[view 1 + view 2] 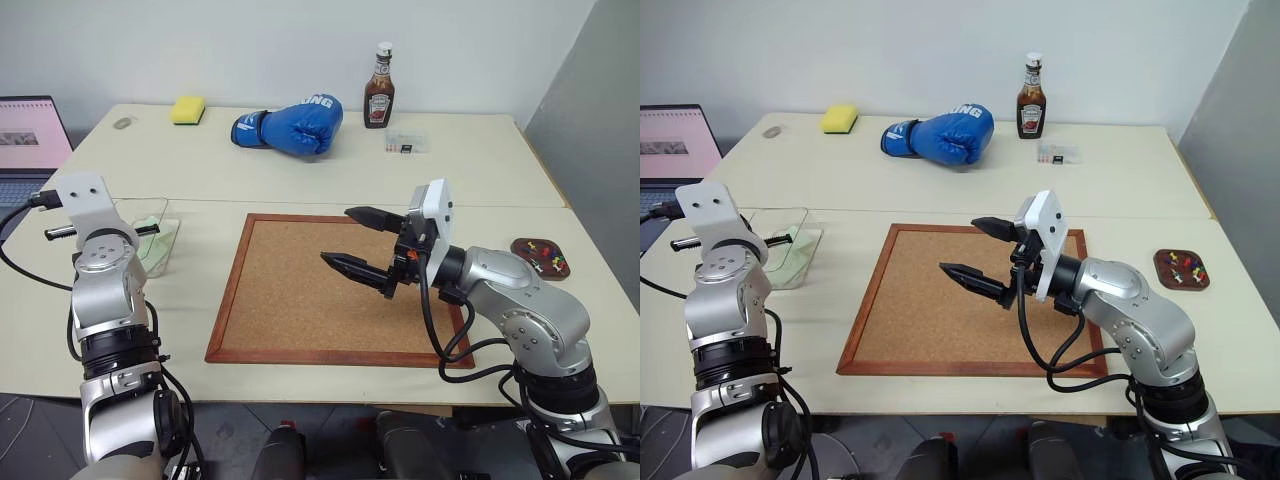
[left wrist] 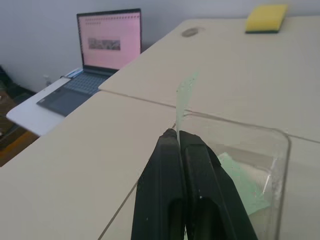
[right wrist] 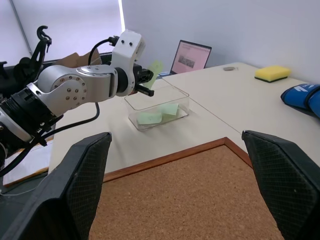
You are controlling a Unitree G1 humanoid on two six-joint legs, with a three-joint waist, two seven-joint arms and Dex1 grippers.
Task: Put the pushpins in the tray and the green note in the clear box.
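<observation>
While a wood-framed cork board (image 1: 335, 290) fills the middle of the frame, the right gripper (image 1: 362, 243) hovers over its right half, fingers spread wide and empty. At middle left sits the clear box (image 1: 790, 245), green slips inside. Above it the left gripper (image 2: 178, 142), fingers pressed together, pinches the green note (image 2: 185, 93). At far right, the tray (image 1: 541, 257) holds the pushpins (image 1: 543, 253).

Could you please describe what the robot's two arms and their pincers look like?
Both arms are silver-grey metal with rounded joint housings, black bands and loose black cables. Each wrist carries a white block. The left pincer and right pincer each have two black, tapering fingers with textured pads.
</observation>
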